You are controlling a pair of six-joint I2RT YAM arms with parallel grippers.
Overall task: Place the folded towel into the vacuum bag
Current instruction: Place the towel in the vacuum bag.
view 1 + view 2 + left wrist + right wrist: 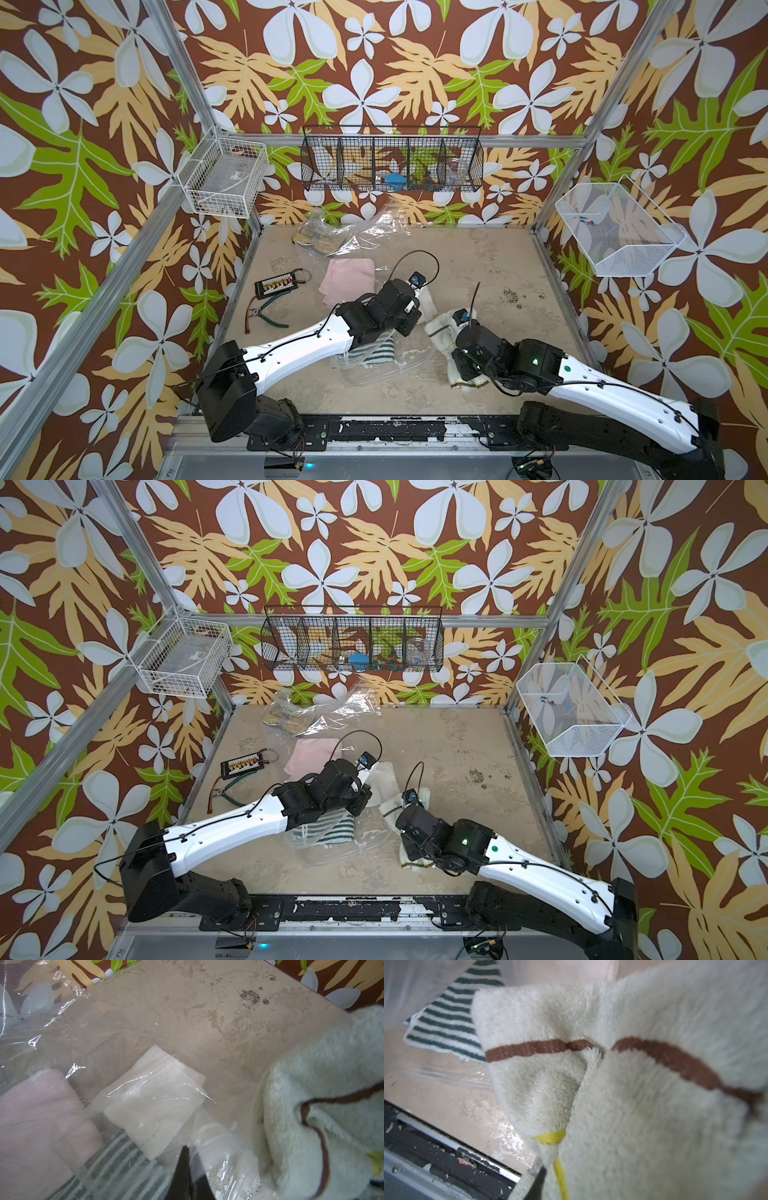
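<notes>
The vacuum bag [390, 368] lies along the left half of the tabletop [498, 266], running from the back wall to the near centre. Its clear film [104, 1030] is crinkled. Three items show under the film: a pink towel [351, 274], a green-and-white striped towel [372, 353] and a white cloth [158, 1093].

The left fingers [182, 1167] are pressed together. They pinch the bag's film beside its ribbed strip [212, 1136], above the striped towel.

The folded towel [442, 332] is cream with a brown stripe [529, 1048]. It sits outside the bag, just beside the bag's right edge, in both top views [392, 808]. The right fingers [538, 1180] pinch it, and the cloth bunches and drapes around them. A yellow loop [552, 1138] shows at the gripped fold. Whether the towel's lower end touches the tabletop cannot be told.

Green-handled pliers [270, 316] and a black connector board [276, 286] lie left of the bag, apart from it. A black wire basket [392, 164] hangs on the back wall, and a white basket hangs on each side wall [224, 176] [615, 232].
</notes>
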